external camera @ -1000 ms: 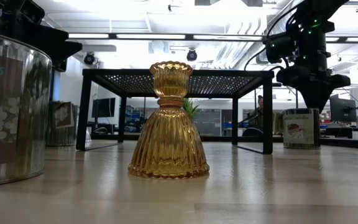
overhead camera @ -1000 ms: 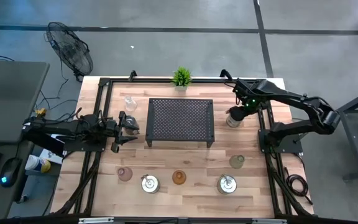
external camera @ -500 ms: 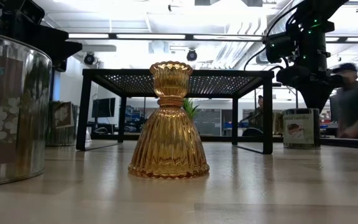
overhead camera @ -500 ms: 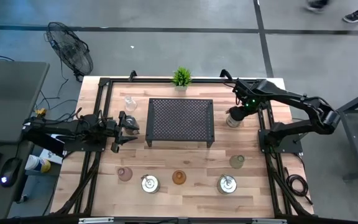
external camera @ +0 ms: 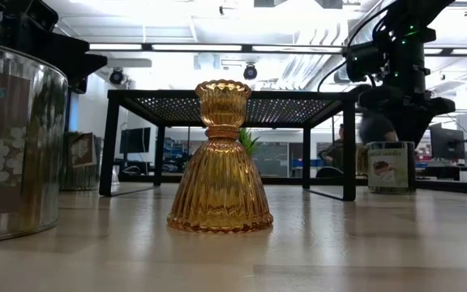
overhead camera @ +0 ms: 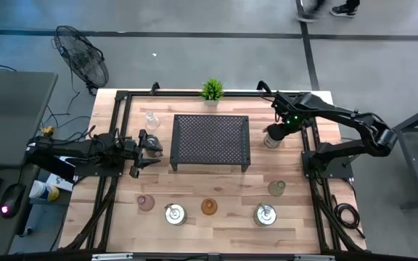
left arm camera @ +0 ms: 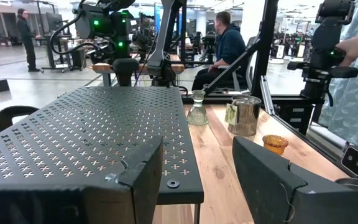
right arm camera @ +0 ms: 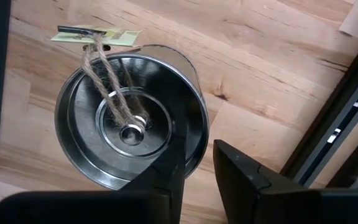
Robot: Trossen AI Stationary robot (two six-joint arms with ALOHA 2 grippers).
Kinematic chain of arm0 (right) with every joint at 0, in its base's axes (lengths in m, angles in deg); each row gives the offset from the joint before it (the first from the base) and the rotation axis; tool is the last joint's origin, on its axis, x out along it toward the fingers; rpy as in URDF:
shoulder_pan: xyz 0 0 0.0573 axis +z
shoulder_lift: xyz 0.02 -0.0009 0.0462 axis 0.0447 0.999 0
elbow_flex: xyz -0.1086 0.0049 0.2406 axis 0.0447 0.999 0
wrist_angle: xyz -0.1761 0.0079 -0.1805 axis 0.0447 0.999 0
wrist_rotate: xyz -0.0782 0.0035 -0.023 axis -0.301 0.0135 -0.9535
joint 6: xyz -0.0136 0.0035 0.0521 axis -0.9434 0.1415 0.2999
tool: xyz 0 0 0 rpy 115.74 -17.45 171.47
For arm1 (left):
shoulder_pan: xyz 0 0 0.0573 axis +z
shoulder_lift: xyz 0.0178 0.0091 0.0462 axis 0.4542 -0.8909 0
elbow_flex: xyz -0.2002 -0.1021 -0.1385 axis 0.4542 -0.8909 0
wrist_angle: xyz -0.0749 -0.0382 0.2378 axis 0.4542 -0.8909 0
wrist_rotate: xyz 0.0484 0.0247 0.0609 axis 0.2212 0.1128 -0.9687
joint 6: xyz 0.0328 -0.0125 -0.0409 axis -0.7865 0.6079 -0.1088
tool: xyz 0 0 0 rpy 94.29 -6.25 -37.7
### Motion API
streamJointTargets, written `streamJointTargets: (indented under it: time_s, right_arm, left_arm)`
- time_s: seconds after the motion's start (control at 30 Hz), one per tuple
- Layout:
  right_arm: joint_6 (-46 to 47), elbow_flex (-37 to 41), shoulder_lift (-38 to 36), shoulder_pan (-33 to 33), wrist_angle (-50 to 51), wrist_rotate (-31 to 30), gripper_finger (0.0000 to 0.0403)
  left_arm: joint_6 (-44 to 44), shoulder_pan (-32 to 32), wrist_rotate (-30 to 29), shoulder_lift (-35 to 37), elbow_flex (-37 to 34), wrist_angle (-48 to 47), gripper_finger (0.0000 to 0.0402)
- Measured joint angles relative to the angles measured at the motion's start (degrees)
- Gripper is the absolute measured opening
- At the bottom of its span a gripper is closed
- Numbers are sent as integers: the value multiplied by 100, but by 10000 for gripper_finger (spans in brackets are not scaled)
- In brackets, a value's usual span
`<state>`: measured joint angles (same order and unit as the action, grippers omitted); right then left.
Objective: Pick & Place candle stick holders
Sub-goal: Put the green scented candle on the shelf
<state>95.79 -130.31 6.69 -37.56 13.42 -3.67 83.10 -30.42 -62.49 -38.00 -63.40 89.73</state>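
A silver tin holder with a twine tag stands right of the black rack; it also shows in the right wrist view. My right gripper is open just above it, one finger over the hollow and one outside the wall. My left gripper is open and empty at the rack's left side. A clear holder stands at the far left. Pink, silver, amber, silver and greenish holders stand along the near side. My right gripper comes from above, pointing down, its fingers on either side of the tin's wall on the side away from the rack. I cannot tell whether either finger touches it. The tin stands upright on the table.
A small green plant stands at the far edge behind the rack. Black frame rails run along the table's left and right sides. A person sits beyond the table. Bare wood lies between the rack and the near row.
Neither gripper nor any holder has moved. A person has walked across the room behind the table's far side.
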Motion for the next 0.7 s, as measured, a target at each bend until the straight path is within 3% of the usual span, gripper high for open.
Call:
streamJointTargets:
  time_s: [0.7]
  right_arm:
    - [-9,-2,-2,0,-79,-19,24]
  left_arm:
    - [1,0,0,1,0,-2,188]
